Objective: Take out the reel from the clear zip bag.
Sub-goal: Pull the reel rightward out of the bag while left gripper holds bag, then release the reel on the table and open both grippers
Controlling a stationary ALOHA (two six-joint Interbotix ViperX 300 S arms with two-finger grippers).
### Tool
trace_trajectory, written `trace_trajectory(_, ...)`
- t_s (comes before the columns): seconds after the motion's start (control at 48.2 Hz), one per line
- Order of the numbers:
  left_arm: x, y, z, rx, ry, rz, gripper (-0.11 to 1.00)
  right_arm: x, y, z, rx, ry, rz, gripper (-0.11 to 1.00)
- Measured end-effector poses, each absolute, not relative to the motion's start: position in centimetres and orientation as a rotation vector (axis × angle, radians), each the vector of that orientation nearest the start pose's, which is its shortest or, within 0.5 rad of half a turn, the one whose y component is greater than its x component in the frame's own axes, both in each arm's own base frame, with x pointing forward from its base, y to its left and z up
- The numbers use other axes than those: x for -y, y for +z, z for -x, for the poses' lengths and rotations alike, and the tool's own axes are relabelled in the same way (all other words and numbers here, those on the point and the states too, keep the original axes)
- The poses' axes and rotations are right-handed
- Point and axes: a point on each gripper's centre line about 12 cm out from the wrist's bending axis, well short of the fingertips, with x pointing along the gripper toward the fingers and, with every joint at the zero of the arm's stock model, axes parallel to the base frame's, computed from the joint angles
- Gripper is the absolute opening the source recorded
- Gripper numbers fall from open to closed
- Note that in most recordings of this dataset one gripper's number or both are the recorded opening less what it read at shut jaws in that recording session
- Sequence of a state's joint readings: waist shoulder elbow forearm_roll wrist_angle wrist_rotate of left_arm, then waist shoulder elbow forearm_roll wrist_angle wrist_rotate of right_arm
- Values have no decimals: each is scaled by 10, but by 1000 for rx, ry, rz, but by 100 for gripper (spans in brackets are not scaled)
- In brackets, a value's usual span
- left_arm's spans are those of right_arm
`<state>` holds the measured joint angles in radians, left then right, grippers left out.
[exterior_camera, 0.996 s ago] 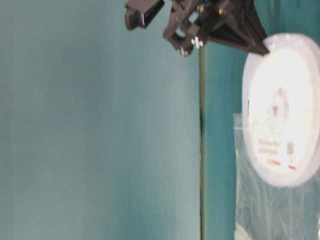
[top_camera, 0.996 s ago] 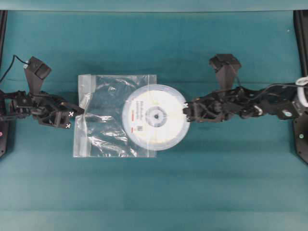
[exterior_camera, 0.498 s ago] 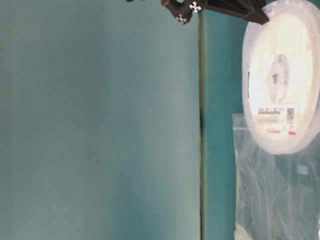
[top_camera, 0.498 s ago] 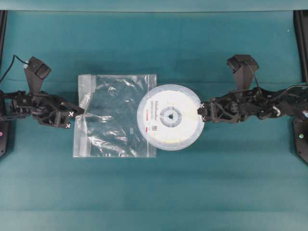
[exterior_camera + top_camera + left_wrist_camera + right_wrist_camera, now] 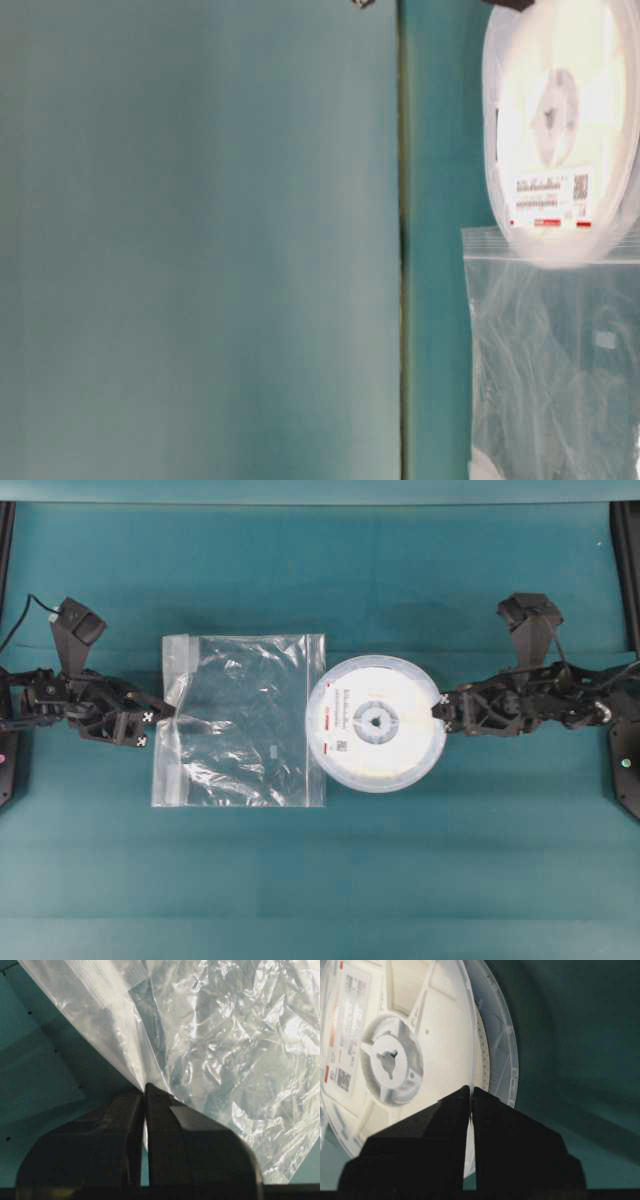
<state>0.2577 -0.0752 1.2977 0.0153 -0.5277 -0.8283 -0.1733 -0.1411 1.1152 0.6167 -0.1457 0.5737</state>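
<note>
Reel [image 5: 376, 723] slid out rightward, pinched by right gripper [image 5: 441, 709]; left gripper [image 5: 163, 715] pinches bag [image 5: 240, 720].

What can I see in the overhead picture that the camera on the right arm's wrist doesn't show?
Only the overhead view shows the clear bag, the left gripper pinching its edge, and both arms on the green table. Only the wrist camera shows, close up, the disc's rim clamped between the dark fingers. Both show the round white reel, its label and the right gripper shut on it.
</note>
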Motion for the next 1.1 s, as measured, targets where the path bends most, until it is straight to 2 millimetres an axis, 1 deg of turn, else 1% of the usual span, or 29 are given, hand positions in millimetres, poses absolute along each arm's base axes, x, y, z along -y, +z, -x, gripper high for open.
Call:
trace_trajectory(0.27, -58, 73, -223, -555, 511, 870, 1, 58, 98, -241, -599, -736, -1153, 3)
trace_trajectory(0.622, -58, 74, -223, -554, 511, 870, 1, 56, 99, -222, -608, -741, -1169, 3)
trace_trajectory(1.1, -58, 74, -224, -551, 509, 869, 1, 55, 100, -220, -607, -739, -1170, 3)
